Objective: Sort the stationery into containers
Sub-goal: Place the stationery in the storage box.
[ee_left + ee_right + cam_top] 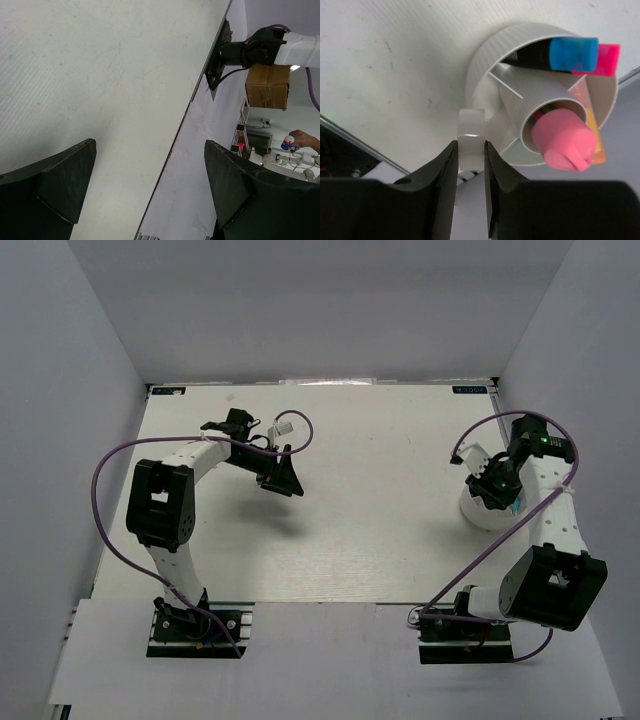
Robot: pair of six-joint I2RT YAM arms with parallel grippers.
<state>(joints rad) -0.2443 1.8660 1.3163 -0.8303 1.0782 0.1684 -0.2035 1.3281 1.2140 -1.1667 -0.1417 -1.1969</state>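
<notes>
My right gripper (470,150) is shut on the small white ring (471,131), a roll of clear tape held on edge just over the rim of the white round cup (487,47). The cup has dividers and holds a blue-capped marker (575,53), a pink one (609,59), an orange one (597,145) and a fat pink piece (563,141) in its centre tube. In the top view the cup (480,515) sits at the right, mostly under the right gripper (492,483). My left gripper (150,190) is open and empty above bare table (281,476).
The white table (380,470) is walled on three sides. Its near edge (200,85) shows in the left wrist view, with the right arm's base (250,47) beyond it. Purple cables loop off both arms.
</notes>
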